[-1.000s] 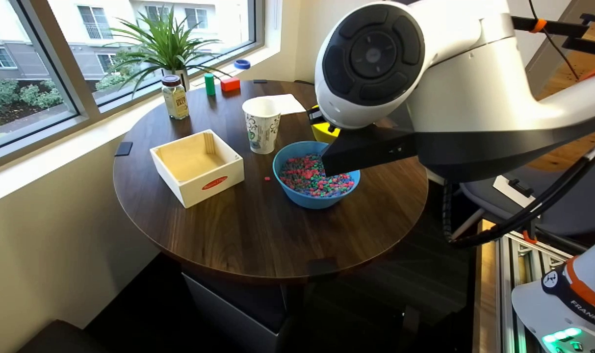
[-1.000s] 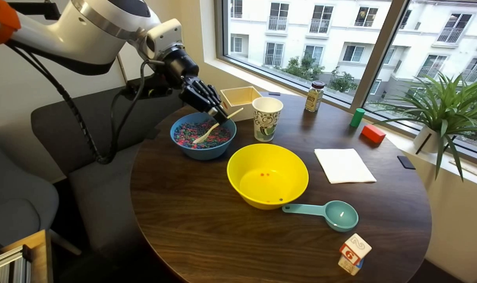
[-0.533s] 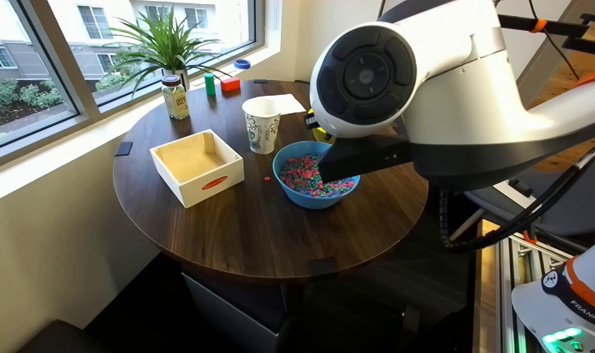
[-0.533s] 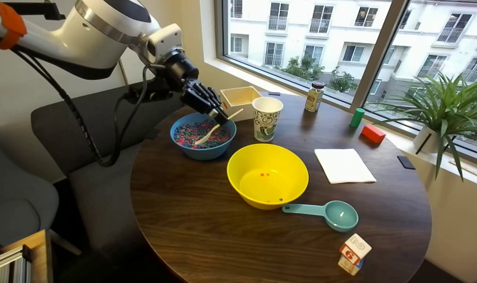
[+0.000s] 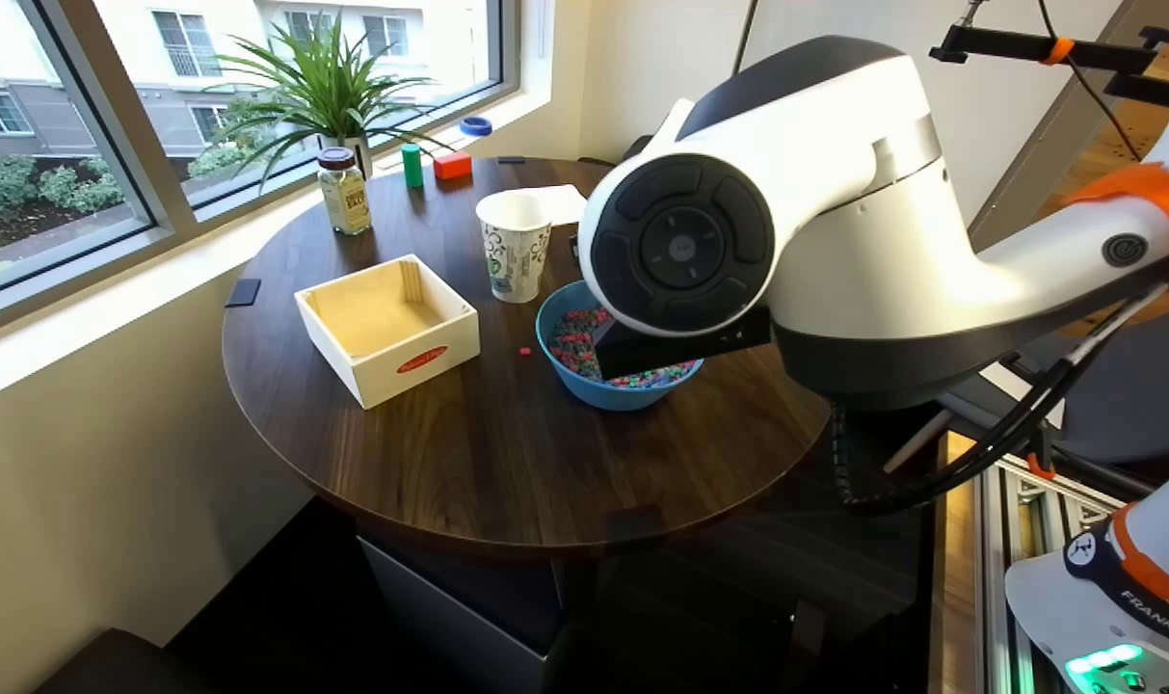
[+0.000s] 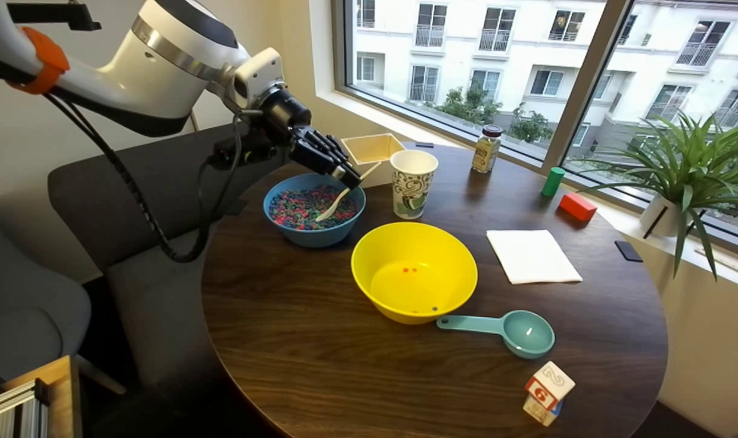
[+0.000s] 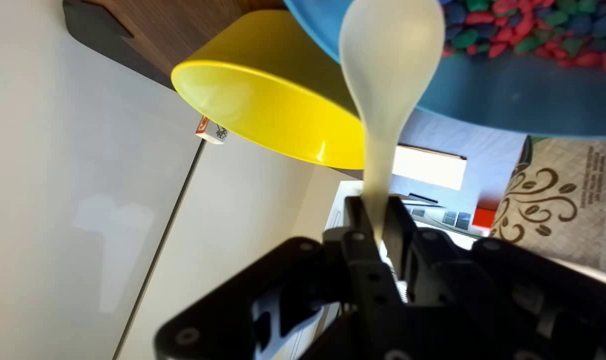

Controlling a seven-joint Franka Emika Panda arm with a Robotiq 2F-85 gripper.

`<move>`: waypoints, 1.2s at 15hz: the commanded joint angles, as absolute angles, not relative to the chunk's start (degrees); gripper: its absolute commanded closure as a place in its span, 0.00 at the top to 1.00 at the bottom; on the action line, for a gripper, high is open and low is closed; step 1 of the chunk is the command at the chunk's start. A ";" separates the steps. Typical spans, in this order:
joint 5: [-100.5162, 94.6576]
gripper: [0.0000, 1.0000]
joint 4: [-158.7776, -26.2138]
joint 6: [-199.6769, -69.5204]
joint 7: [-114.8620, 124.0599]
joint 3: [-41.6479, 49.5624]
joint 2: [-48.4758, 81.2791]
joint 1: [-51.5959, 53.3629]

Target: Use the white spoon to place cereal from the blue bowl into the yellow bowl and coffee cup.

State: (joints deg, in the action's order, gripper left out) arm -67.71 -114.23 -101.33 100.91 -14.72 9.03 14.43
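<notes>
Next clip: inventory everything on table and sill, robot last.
blue bowl: 1, blue, table
yellow bowl: 1, yellow, table
cereal: 1 heap, multicoloured, blue bowl; strays outside
coffee cup: 1, whitish, table
white spoon: 1, cream, in jaws
box: 1, pale, table
jar: 1, tan, table
cylinder: 1, green, table
block: 1, red, table
sheet: 1, white, table
scoop: 1, teal, table
numbered blocks: probably 2, multicoloured, table
tabs: several, black, table edge
plant: 1, green, sill
ring: 1, blue, near plant
arm: 1, white-black, over table
jaws: 2, black, gripping white spoon

Both exterior views show us the worktop (image 6: 314, 365) from above — the wrist view looks closely along the white spoon (image 7: 384, 107).
</notes>
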 commanded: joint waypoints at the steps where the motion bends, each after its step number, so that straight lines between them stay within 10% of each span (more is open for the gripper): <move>1: -69.30 0.03 -112.13 -99.64 103.18 -14.61 12.12 16.08; 18: -65.17 0.03 -109.63 -105.32 102.93 -14.94 15.24 17.25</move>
